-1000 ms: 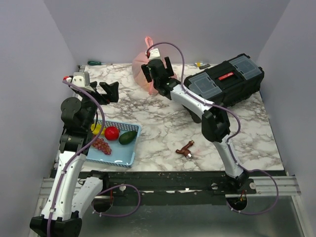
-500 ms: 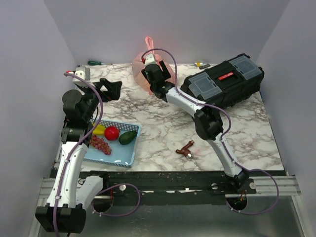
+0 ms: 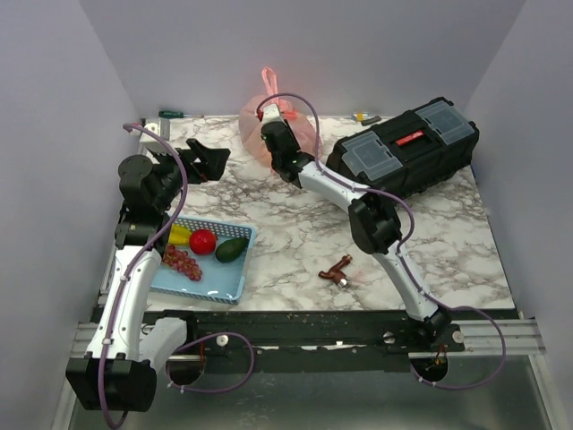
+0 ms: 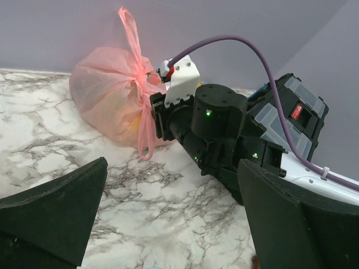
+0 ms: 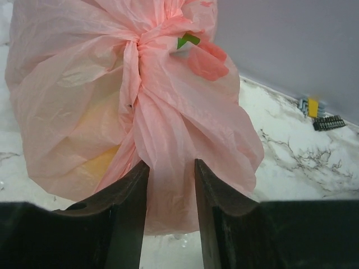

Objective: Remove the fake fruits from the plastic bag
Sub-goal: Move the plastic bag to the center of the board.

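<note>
The pink plastic bag (image 3: 253, 127) sits knotted at the back of the table, its handles sticking up. My right gripper (image 3: 266, 136) is pressed against its near side, and the jaws have narrowed onto a fold of pink plastic (image 5: 171, 185) below the knot. A yellow-orange fake fruit (image 5: 96, 161) shows dimly through the film; something red and green also shows near the knot. My left gripper (image 3: 213, 159) hovers open to the left of the bag (image 4: 109, 92) with nothing between its fingers, and looks across at the right gripper (image 4: 154, 115).
A light blue basket (image 3: 224, 282) at the front left holds a red fruit (image 3: 203, 241), a yellow one, an avocado (image 3: 232, 249) and grapes. A black toolbox (image 3: 407, 143) stands right of the bag. A small brown object (image 3: 338, 270) lies near the front.
My right gripper moved down at the bag and its jaws narrowed onto the plastic. My left gripper swung right and back, towards the bag.
</note>
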`<action>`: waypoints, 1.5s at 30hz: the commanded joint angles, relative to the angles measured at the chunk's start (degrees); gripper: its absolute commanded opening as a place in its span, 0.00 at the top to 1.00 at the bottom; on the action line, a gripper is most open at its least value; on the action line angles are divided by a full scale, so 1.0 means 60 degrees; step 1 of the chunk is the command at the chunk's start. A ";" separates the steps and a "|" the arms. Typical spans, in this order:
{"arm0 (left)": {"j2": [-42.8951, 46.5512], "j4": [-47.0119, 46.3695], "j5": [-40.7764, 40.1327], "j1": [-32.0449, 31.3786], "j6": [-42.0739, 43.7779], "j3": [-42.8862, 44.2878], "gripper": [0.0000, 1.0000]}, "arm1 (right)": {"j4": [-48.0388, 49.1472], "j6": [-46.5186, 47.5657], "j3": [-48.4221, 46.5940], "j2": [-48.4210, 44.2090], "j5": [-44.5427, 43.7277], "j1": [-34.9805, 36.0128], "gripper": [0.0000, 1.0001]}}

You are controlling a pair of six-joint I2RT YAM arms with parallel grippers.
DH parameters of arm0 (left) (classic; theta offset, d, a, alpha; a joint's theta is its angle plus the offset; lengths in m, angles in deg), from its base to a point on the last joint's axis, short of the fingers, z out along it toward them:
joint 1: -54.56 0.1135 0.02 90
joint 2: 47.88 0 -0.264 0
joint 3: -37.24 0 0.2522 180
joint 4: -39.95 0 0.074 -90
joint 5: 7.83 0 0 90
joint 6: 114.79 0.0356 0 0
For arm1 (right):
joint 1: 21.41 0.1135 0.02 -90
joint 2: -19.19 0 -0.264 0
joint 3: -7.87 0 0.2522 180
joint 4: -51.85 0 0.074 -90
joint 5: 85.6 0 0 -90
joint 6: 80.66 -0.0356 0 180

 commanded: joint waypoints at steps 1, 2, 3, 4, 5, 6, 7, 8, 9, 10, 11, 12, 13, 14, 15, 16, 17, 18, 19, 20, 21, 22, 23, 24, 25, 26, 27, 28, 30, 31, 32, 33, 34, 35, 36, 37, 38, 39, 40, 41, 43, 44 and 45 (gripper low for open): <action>-0.0127 -0.0144 0.0339 0.0058 -0.0162 0.0235 0.01 | 0.0270 -0.0335 0.0786 -0.0547 0.0825 0.0184 0.64; -0.0134 -0.0134 0.0298 0.0054 -0.0140 0.0227 0.01 | 0.0343 -0.0309 0.0953 -0.0645 0.0930 0.0207 0.67; -0.0147 -0.0110 0.0264 0.0055 -0.0126 0.0247 0.01 | 0.0340 -0.0279 0.1056 -0.0697 0.1008 0.0246 0.71; -0.0200 -0.0035 0.0220 0.0055 -0.0107 0.0292 0.01 | 0.0341 -0.0201 0.1106 -0.0715 0.1047 0.0281 0.76; -0.0245 -0.0028 0.0228 0.0055 -0.0096 0.0347 0.01 | 0.0323 -0.0135 0.1168 -0.0727 0.1029 0.0338 0.79; -0.0289 -0.0027 0.0254 0.0055 -0.0075 0.0392 0.01 | 0.0278 -0.0104 0.1227 -0.0731 0.1003 0.0385 0.82; -0.0334 0.0215 0.0259 0.0055 -0.0053 0.0414 0.01 | 0.0184 -0.0100 0.1296 -0.0753 0.0974 0.0447 0.85; -0.0363 0.0235 0.0238 0.0054 -0.0038 0.0412 0.01 | 0.0072 -0.0121 0.1366 -0.0773 0.0939 0.0500 0.90; -0.0395 0.0248 0.0203 0.0053 0.0002 0.0402 0.01 | -0.0045 -0.0164 0.1425 -0.0839 0.0899 0.0577 0.93; -0.0435 0.0244 0.0179 0.0054 0.0026 0.0409 0.01 | -0.0123 -0.0214 0.1574 -0.0956 0.0876 0.0661 0.97; -0.0512 0.0309 0.0147 0.0054 0.0028 0.0461 0.01 | -0.0124 -0.0268 0.1761 -0.1089 0.0884 0.0745 0.99; -0.0574 0.0394 0.0157 0.0055 0.0036 0.0532 0.01 | -0.0028 -0.0296 0.2083 -0.1299 0.0893 0.0834 0.99; -0.0652 0.0446 0.0223 0.0055 0.0033 0.0589 0.01 | 0.0119 -0.0339 0.2389 -0.1485 0.0903 0.0903 0.99; -0.0717 0.0489 0.0283 0.0055 0.0029 0.0613 0.01 | 0.0186 -0.0412 0.2731 -0.1722 0.0912 0.1006 0.99; -0.0762 0.0531 0.0296 0.0041 0.0028 0.0621 0.01 | 0.0202 -0.0532 0.3015 -0.1923 0.0913 0.1065 0.99; -0.0828 0.0558 0.0263 0.0040 0.0028 0.0625 0.01 | 0.0188 -0.0647 0.3349 -0.2194 0.0955 0.1146 0.99; -0.0874 0.0568 0.0253 0.0040 0.0021 0.0632 0.01 | 0.0152 -0.0779 0.3695 -0.2425 0.0983 0.1227 0.99; -0.0965 0.0618 0.0199 0.0040 0.0014 0.0681 0.01 | 0.0116 -0.0909 0.3950 -0.2689 0.1034 0.1285 0.99; -0.1059 0.0717 0.0187 0.0040 0.0000 0.0760 0.01 | 0.0071 -0.1071 0.4317 -0.2971 0.1095 0.1342 0.99; -0.1184 0.0872 0.0212 0.0044 -0.0015 0.0873 0.01 | 0.0027 -0.1223 0.4638 -0.3216 0.1220 0.1388 0.99; -0.1272 0.0954 0.0277 0.0047 -0.0030 0.0949 0.01 | -0.0050 -0.1431 0.5015 -0.3526 0.1369 0.1431 0.99; -0.1379 0.1080 0.0352 0.0040 -0.0044 0.1013 0.01 | -0.0149 -0.1656 0.5340 -0.3773 0.1551 0.1453 0.99; -0.1465 0.1194 0.0414 0.0040 -0.0066 0.1077 0.01 | -0.0260 -0.1811 0.5708 -0.4071 0.1793 0.1463 0.99; -0.1572 0.1268 0.0447 0.0040 -0.0074 0.1139 0.01 | -0.0400 -0.2157 0.6025 -0.4334 0.1993 0.1470 0.99; -0.1689 0.1351 0.0430 0.0017 -0.0060 0.1189 0.01 | -0.0505 -0.2346 0.6416 -0.4675 0.2197 0.1470 0.99; -0.1803 0.1444 0.0410 0.0011 -0.0071 0.1266 0.01 | -0.0569 -0.2537 0.6757 -0.4946 0.2407 0.1470 0.99; -0.1956 0.1603 0.0414 0.0011 -0.0101 0.1410 0.01 | -0.0595 -0.2662 0.7208 -0.5274 0.2688 0.1470 0.99; -0.2082 0.1768 0.0479 0.0018 -0.0104 0.1538 0.01 | -0.0590 -0.2754 0.7705 -0.5600 0.2985 0.1470 0.99; -0.2439 0.2149 0.0631 -0.0041 -0.0083 0.1836 0.01 | -0.0527 -0.2960 0.8617 -0.6205 0.3604 0.1470 0.99; -0.2626 0.2364 0.0673 -0.0095 -0.0002 0.1977 0.01 | -0.0449 -0.3073 0.9021 -0.6461 0.3856 0.1474 0.99; -0.2779 0.2539 0.0683 -0.0223 0.0098 0.2096 0.01 | -0.0441 -0.3245 0.9455 -0.6770 0.4025 0.1479 0.99; -0.2963 0.2700 0.0673 -0.0341 0.0231 0.2230 0.01 | -0.0415 -0.3353 0.9789 -0.7016 0.4206 0.1470 0.99; -0.3137 0.2887 0.0697 -0.0472 0.0286 0.2354 0.01 | -0.0376 -0.3463 1.0175 -0.7332 0.4380 0.1470 0.99; -0.3379 0.3048 0.0807 -0.0569 0.0319 0.2533 0.01 | -0.0237 -0.3544 1.0557 -0.7601 0.4557 0.1471 0.99; -0.3589 0.3227 0.0974 -0.0687 0.0321 0.2683 0.01 | -0.0115 -0.3608 1.0873 -0.7878 0.4676 0.1485 0.99; -0.3821 0.3477 0.1104 -0.0831 0.0357 0.2911 0.01 | 0.0056 -0.3683 1.1263 -0.8114 0.4768 0.1473 0.99; -0.4048 0.3823 0.1129 -0.0999 0.0463 0.3111 0.02 | 0.0169 -0.3753 1.1516 -0.8371 0.4821 0.1482 0.99; -0.4182 0.4119 0.1018 -0.1261 0.0701 0.3337 0.04 | 0.0207 -0.3819 1.1764 -0.8591 0.4867 0.1476 0.99; -0.4316 0.4457 0.0781 -0.1541 0.0961 0.3533 0.04 | 0.0170 -0.3894 1.1914 -0.8758 0.4889 0.1480 0.99; -0.4391 0.4688 0.0378 -0.1876 0.1152 0.3658 0.05 | 0.0094 -0.4015 1.2079 -0.8948 0.4887 0.1482 0.99; -0.4559 0.5112 -0.0261 -0.2505 0.1433 0.3878 0.09 | 0.0044 -0.4209 1.2395 -0.9343 0.4901 0.1476 0.99; -0.4639 0.5321 -0.0452 -0.2719 0.1512 0.4024 0.13 | 0.0143 -0.4266 1.2564 -0.9527 0.4884 0.1474 0.99; -0.4715 0.5506 -0.0533 -0.2944 0.1560 0.4175 0.18 | 0.0255 -0.4326 1.2788 -0.9729 0.4828 0.1473 0.99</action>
